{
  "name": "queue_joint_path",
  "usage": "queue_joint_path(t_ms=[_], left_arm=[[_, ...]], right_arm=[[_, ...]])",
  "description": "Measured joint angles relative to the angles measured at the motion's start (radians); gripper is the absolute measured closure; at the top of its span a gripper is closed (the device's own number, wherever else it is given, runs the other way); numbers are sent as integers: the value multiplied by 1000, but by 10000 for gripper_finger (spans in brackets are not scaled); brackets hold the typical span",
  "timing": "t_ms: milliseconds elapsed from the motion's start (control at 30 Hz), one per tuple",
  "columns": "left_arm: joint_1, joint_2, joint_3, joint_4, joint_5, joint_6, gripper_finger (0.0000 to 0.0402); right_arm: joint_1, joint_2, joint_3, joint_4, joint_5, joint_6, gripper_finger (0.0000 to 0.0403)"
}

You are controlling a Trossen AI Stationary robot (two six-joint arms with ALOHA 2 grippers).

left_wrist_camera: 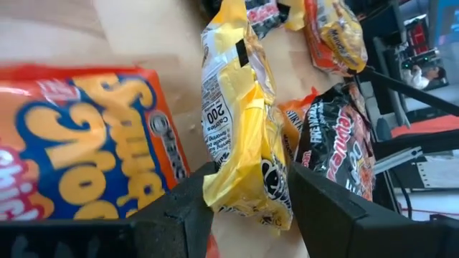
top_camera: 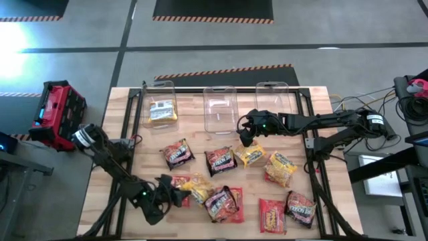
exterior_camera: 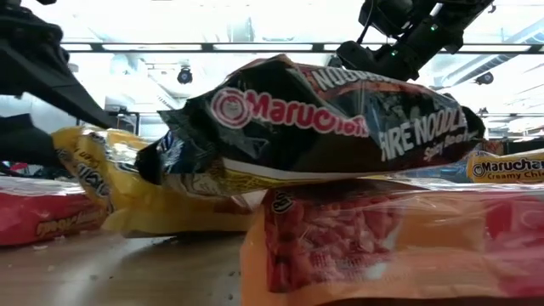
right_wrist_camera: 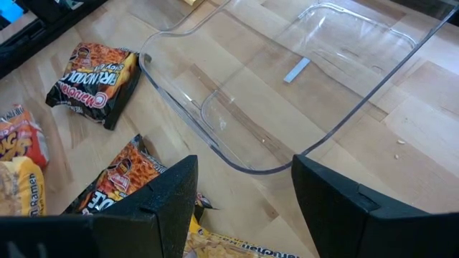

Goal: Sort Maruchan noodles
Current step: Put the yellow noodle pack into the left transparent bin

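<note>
Progress: barely started. One yellow packet (top_camera: 162, 112) sits in the left bin (top_camera: 160, 86), upper left of the table in the high view. Middle bin (top_camera: 221, 109) and right bin (top_camera: 273, 92) look empty. About ten packets are loose on the table, spread across the lower middle and lower right of the high view: dark packets (top_camera: 177, 154), reds like the one at lower right (top_camera: 271, 215), yellows like the one right of centre (top_camera: 280, 167). So one sorted, the rest to go, as far as I can judge.

Left gripper (top_camera: 175, 195), lower left of the high view, is part open around a yellow packet (left_wrist_camera: 240, 122); left wrist view shows its end between both fingers, packet on the table next to a red one (left_wrist_camera: 79, 143). Likely the next yellow for the left bin.

Right gripper (top_camera: 245, 136) hovers at centre of the high view, just below the middle bin, fingers spread, holding nothing.

Readable text: low view, dark packet (exterior_camera: 314, 127) says "Maruchan" and "FIRE NOODLE"; packet at the right edge (exterior_camera: 506, 166) says "Maruchan Creamy Chic…". Left wrist view: "Calories 200" on the yellow packet between the fingers. Right wrist view: a "Maruchan" logo on the dark packet at upper left (right_wrist_camera: 93, 82); rest too small to read.
</note>
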Motion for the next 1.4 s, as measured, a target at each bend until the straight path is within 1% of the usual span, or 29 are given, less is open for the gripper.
queue_joint_path(t_ms=[133,233,533,633,767,900,1000,1133,1267,1400], left_arm=[[21,1,0,3,-4,37,248],[34,1,0,3,-8,56,260],[38,1,0,-6,-24,94,350],[39,0,0,-16,-46,95,367],[38,-5,0,-30,-85,95,378],[38,-13,0,-39,-100,95,381],[38,-25,0,-52,-109,104,381],[38,-59,0,-55,-129,190,382],[39,-115,0,-58,-144,316,398],[43,-161,0,-58,-144,406,401]], right_arm=[[0,0,0,0,0,0,188],[0,0,0,0,0,0,188],[0,0,0,0,0,0,188],[0,0,0,0,0,0,188],[0,0,0,0,0,0,188],[0,0,0,0,0,-2,188],[0,0,0,0,0,-43,188],[0,0,0,0,0,-62,188],[0,0,0,0,0,-63,188],[0,0,0,0,0,-63,188]])
